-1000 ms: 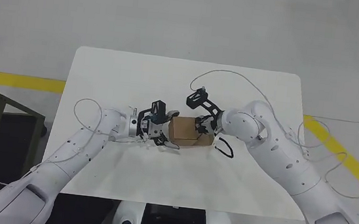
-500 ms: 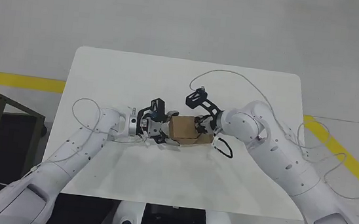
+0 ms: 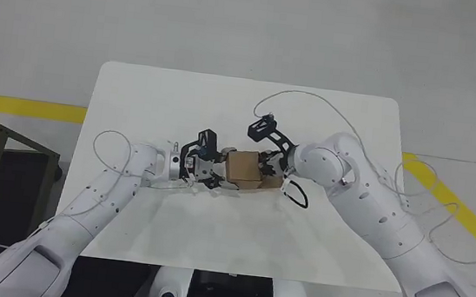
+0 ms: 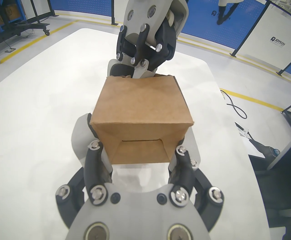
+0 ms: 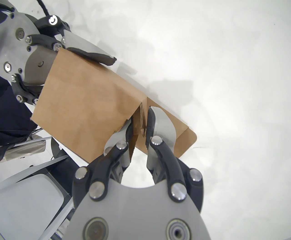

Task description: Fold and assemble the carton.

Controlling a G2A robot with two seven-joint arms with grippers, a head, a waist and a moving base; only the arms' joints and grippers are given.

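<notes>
With the left gripper (image 4: 138,127) clasping the carton (image 4: 141,102) at its closed end, the right gripper (image 5: 139,120) is opening around a flap (image 5: 138,117) at the open end, which I'd guess needs folding inward next.

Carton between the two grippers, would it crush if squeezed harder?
Probably light and thin-walled: the carton is plain brown card, its edge ragged where the right gripper is opening around it. Likely to dent under a harder squeeze. Flat-sided, so unlikely to roll.
</notes>
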